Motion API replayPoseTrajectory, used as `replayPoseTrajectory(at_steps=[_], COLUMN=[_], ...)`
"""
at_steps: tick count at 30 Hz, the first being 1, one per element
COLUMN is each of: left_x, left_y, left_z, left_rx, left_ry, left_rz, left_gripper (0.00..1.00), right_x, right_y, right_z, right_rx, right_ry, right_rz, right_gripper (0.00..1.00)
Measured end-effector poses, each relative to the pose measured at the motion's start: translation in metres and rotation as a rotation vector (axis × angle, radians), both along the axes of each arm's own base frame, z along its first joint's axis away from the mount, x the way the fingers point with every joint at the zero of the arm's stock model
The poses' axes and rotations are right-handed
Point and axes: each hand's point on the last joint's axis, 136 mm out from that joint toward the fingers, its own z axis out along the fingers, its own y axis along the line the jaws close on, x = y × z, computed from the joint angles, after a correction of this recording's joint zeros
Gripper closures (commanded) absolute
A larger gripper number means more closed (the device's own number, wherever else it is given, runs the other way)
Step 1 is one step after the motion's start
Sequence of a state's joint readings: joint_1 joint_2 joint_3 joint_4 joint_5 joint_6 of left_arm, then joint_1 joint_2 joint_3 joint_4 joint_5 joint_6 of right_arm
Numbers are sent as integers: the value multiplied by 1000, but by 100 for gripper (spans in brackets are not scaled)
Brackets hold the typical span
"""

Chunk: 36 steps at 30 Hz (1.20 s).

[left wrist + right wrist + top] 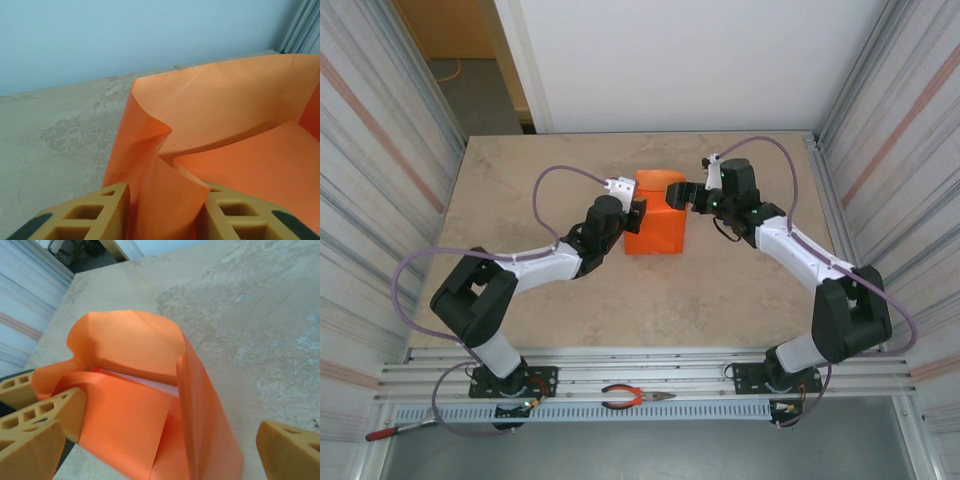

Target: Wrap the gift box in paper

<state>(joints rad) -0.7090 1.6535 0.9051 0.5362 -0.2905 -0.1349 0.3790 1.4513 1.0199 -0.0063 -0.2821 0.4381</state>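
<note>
The gift box (156,384) shows as a pale sliver through a gap in the paper (656,228), which is folded around it into an orange block at the table's middle. My left gripper (638,212) is at the block's left side. Its jaws are closed round an upright fold of the paper (165,195), and the fold touches both fingers (95,215). My right gripper (682,195) hangs over the block's far right corner. It (160,455) stands wide open with loose orange flaps below it and nothing held. The left gripper's fingers (52,410) show there at the left.
The beige stone-look table (520,180) has bare room on every side of the block. Corrugated walls close in left and right. Red-handled pliers (635,397) lie on the front rail, and a red-handled tool (382,433) lies at the front left.
</note>
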Motion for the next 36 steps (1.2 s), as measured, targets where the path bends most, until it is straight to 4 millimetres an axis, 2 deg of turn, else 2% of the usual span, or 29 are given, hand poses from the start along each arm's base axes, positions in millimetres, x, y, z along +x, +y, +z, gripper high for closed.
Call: replayPoseTrajectory(at_steps=[4,10,14,19,23,28,32,36], left_x=[0,-1,-2,-9,-23,-39,-48,-49], left_y=[0,-1,0,6,16,35,49,50], left_z=[0,0,0,-1,1,13,19,19], left_rx=[0,1,5,15,-11,-75,-123,-146], left_ry=[0,-1,4,32,55,46,40,45], left_rz=[0,-2,1,3,6,35,66,68], left_gripper=[62,63,59,48,35,26,23,21], right_x=[-2,8,16,17,7,-5,-8,-10], right_y=[-1,2,2,6,6,6,6,6], right_z=[-2,-22,-55,-54,-54,-54,-55,-55], right_rx=[10,-13,-61,-44,-30,-29,-23,-20], right_ry=[-14,-5,43,-5,-24,-30,-28,-30], right_rz=[-4,-24,-65,-90,-101,-110,-121,-127], right_gripper=[2,1,14,26,27,29,30,30])
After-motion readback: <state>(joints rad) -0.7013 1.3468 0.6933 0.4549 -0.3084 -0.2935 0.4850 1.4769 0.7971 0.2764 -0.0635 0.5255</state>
